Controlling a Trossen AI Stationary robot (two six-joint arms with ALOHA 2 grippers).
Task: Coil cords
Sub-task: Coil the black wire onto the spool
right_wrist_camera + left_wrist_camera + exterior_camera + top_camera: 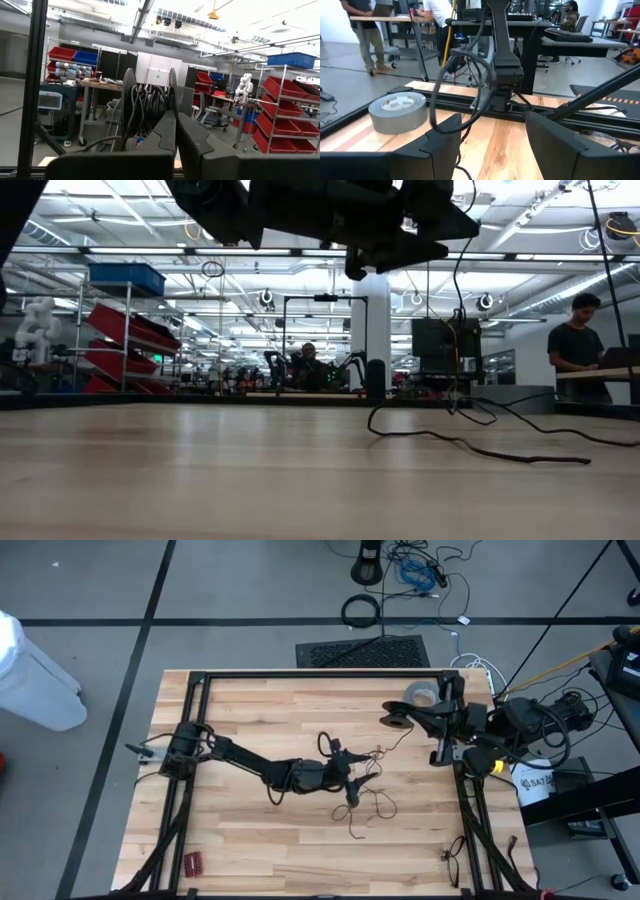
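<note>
Left gripper (352,783): fingers spread, empty, above the cord (372,802).
Right gripper (398,720): clenched, holding a spool of cord.
Advice: descend squarely over one strand.

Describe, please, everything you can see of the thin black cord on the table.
The thin black cord is a single slender wire, far thinner than the arms, lying loose in irregular loops on the wooden table near its middle. It looks flexible and is not yet coiled. One strand trails toward the right gripper; the left gripper hovers over the tangle with its jaws open. In the low view it rests flat on the wood, one strand rising out of view.
</note>
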